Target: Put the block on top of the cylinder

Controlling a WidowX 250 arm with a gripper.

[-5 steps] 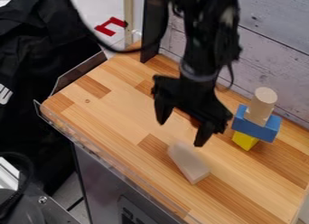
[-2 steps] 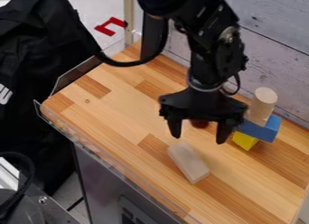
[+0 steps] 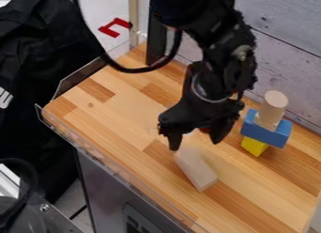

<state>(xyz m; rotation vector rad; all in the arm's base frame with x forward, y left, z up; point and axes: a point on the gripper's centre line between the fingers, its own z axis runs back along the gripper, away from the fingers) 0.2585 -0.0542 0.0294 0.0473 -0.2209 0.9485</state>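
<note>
Camera view: gripper (image 3: 195, 143) empty, fingers wide, by the pale block (image 3: 196, 170) (probably the one); cylinder (image 3: 272, 107) still untopped, so grasp, lift and placing remain.

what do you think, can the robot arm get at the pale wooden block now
Probably yes: the open gripper hangs near the far end of the pale block, nothing lies on it, and the cylinder stands off to the side.
</note>
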